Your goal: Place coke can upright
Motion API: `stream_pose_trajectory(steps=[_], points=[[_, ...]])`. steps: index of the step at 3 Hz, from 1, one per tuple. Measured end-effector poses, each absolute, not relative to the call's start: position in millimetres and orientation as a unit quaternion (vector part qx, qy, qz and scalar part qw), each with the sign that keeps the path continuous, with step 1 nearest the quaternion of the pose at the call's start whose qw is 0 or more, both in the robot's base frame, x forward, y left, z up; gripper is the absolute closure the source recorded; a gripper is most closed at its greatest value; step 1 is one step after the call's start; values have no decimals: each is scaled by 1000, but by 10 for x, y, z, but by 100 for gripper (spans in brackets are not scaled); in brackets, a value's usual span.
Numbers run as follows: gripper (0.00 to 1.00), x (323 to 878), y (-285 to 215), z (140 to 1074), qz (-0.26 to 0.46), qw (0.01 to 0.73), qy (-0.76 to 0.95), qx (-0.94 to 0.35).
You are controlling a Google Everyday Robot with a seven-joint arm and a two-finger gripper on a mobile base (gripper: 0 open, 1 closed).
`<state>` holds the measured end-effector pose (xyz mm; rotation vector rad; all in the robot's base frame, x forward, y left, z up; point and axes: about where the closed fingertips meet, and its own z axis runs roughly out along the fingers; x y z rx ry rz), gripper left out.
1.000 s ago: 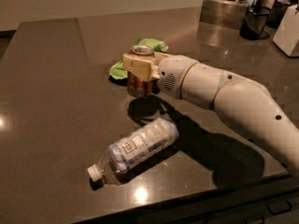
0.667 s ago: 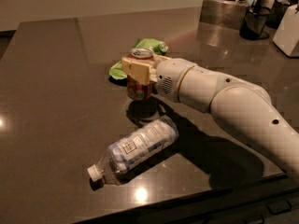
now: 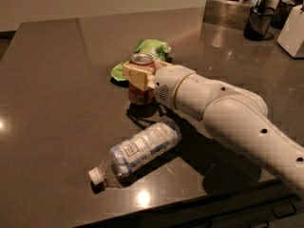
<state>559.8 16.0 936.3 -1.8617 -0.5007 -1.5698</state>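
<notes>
The coke can (image 3: 140, 97) is red with a silver top and stands upright near the middle of the dark table (image 3: 57, 89). Its base is at or just above the surface. My gripper (image 3: 138, 74) reaches in from the right, and its tan fingers (image 3: 137, 78) are closed around the can's upper half. The white arm (image 3: 223, 113) runs off to the lower right.
A clear plastic water bottle (image 3: 142, 148) with a white cap lies on its side in front of the can, near the table's front edge. A green and white snack bag (image 3: 151, 49) lies just behind the can. Containers and a white appliance (image 3: 292, 30) stand at the back right.
The gripper and the can have sunk slightly toward the table and shifted a little. The bottle and the bag have not moved.
</notes>
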Motion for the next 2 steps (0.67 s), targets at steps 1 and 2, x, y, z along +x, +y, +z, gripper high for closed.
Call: stream_pose_trajectory(steps=[1,2], points=[[100,5645,157,9302,-603,314,-189,-709],[97,5681,130,9212,-612,304,-192,-705]])
